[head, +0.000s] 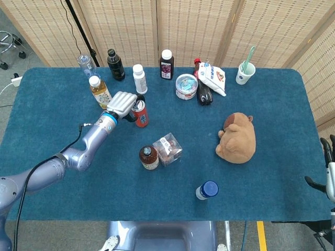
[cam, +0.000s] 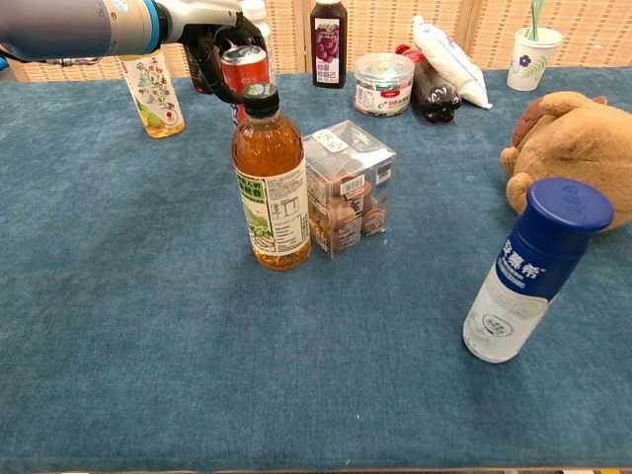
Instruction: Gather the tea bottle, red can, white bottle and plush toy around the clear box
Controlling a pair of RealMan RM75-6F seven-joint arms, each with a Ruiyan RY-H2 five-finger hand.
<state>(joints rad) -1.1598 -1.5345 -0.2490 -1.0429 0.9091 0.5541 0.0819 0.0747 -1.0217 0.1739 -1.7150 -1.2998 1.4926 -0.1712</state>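
Note:
My left hand (head: 122,104) (cam: 204,22) wraps its fingers around the red can (head: 140,114) (cam: 244,67), which stands upright at the back left. The tea bottle (head: 148,157) (cam: 272,188) stands touching the left side of the clear box (head: 168,149) (cam: 348,188) mid-table. A white bottle with a blue cap (head: 207,190) (cam: 533,272) stands apart at the front right. The brown plush toy (head: 238,138) (cam: 568,133) lies further right. My right hand (head: 326,175) hangs off the table's right edge, fingers spread and holding nothing.
Behind the can stand a yellow juice bottle (head: 99,90), a small white bottle (head: 139,78), a dark bottle (head: 115,65) and a purple juice bottle (head: 166,64). A round tin (head: 186,86), a cola bottle under a snack bag (head: 212,78) and a cup (head: 244,73) line the back.

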